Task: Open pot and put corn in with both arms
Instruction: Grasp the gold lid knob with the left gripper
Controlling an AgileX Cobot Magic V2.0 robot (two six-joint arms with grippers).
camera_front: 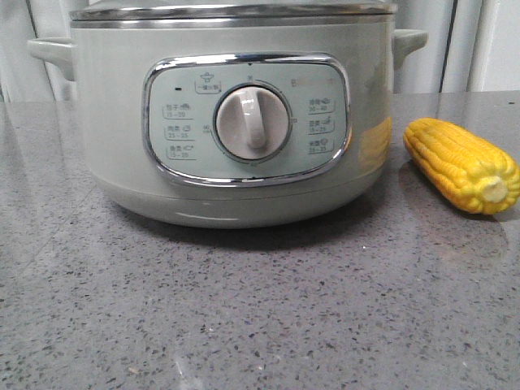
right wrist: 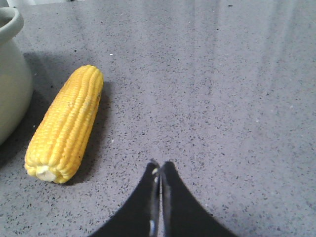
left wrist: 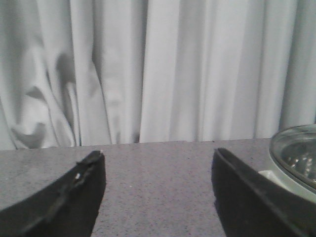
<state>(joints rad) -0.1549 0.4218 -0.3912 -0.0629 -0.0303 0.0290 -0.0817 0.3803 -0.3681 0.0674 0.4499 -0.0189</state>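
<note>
Spanning every view, a grey speckled stone-look countertop [camera_front: 244, 317] carries the scene; pale grey pleated curtains [left wrist: 163, 69] hang behind its far edge, folds bunched on one side in the left wrist view.

Pot: large round pale sage-green electric cooker [camera_front: 236, 114], centre of the front view, close to camera. Chrome-framed control panel [camera_front: 248, 120] faces forward, cream dial [camera_front: 253, 123] in its middle. Side handles project at both upper edges. Steel rim on top; clear glass lid [left wrist: 296, 153] seated on it, seen at the edge of the left wrist view.

Corn: one bright yellow cob [camera_front: 461, 164] lying flat on the counter just to the right of the pot, not touching it, pale core end toward the camera. Its yellow reflects faintly on the pot wall.

Left gripper [left wrist: 158, 173]: black fingers spread wide, nothing between them, only bare counter; hangs low over the surface beside the pot.

Right gripper [right wrist: 160, 170]: black fingers pressed together, tips meeting, holding nothing. Hovers above the counter near the cob, apart from it.
</note>
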